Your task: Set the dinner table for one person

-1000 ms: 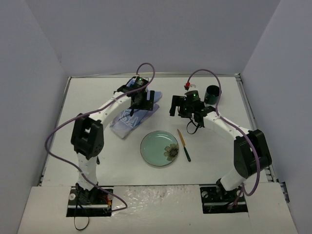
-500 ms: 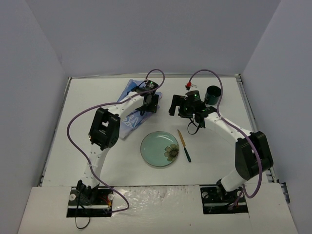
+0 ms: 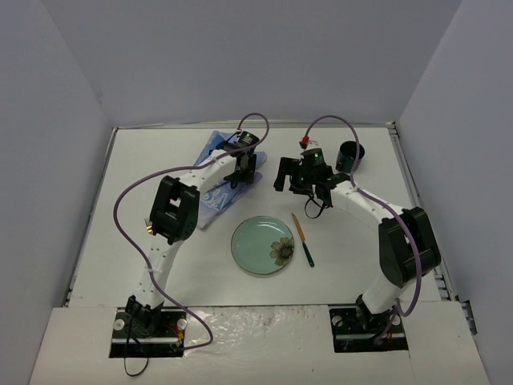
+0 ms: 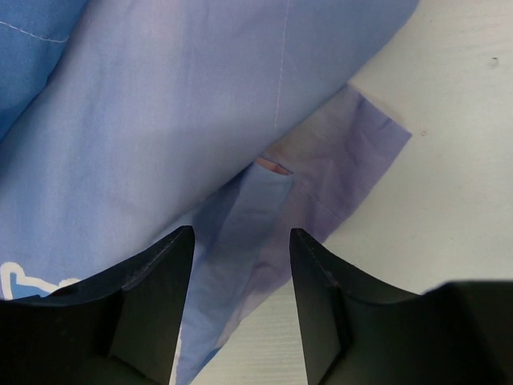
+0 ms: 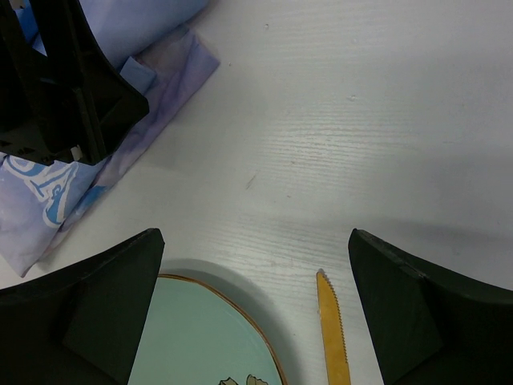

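"Pincer check: the left pincer (image 4: 239,241) is spread open, hanging right over a folded corner of the blue placemat (image 4: 160,120). Can't tell if the fingertips actually touch the cloth. Anyone got the other side?"

"Yeah, right pincer (image 5: 255,241) is wide open too, nothing in it, hovering over bare table (image 3: 337,273) just beside the left one. Placemat's bunched up at the far middle of the table, not flat at all. Green plate (image 3: 244,241) sits at the near middle, knife (image 3: 302,239) just to its right, not touching. Dark cup (image 3: 349,155) is way back in the far right corner area."
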`<state>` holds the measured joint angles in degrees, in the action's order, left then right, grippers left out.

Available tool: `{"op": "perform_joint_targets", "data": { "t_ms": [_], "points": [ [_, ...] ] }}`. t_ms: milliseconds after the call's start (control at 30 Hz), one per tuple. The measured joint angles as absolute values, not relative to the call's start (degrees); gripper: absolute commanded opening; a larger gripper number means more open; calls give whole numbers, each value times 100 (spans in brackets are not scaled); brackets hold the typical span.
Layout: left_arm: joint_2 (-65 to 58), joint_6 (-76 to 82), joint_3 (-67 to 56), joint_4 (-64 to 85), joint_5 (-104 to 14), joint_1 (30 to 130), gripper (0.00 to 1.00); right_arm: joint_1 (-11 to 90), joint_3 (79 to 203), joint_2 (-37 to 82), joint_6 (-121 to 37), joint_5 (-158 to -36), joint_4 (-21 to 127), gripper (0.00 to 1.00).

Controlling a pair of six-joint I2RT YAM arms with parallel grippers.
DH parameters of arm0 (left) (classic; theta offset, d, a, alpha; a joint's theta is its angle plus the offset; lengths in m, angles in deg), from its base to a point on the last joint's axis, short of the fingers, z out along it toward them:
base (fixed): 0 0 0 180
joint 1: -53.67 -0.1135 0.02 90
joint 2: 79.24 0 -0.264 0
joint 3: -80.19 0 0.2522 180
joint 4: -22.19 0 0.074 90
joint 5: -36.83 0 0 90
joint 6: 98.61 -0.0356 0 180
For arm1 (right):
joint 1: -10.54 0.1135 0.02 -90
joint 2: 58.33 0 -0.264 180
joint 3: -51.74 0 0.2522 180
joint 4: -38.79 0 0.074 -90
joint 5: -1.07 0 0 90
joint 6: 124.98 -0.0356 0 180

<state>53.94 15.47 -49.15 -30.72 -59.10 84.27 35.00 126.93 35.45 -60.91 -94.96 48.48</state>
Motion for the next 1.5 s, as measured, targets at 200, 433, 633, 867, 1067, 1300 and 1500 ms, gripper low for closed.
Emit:
{"op": "perform_joint_targets", "data": {
  "t_ms": [200, 433, 633, 867, 1067, 1300, 1500],
  "points": [
    [5565, 1551, -4937, -3109, -5907, 8398, 35, 3500, 12915, 3772, -6093, -9500, 4826, 96],
    [5567, 1508, -5006, -3176, -5948, 8398, 7, 3533, 13196, 4228, -6091, -9501, 4737, 94],
    [5561, 1480, -5004, -3190, -5947, 8368, 0, 3630, 13767, 4960, -6101, -9460, 4619, 89],
    [5464, 1543, -4944, -3210, -5922, 8268, 0, 3892, 14529, 5873, -6109, -9248, 4521, 78],
    [5020, 1680, -4538, -3177, -5866, 8075, 0, 4158, 15164, 6614, -6082, -8879, 4483, 70],
    [4713, 1802, -4432, -3139, -5754, 7860, 0, 4323, 15648, 7006, -6046, -8648, 4370, 62],
    [4662, 1884, -4135, -3013, -5656, 7814, 0, 4431, 15712, 7064, -5996, -8442, 4417, 49]
  ]
}}
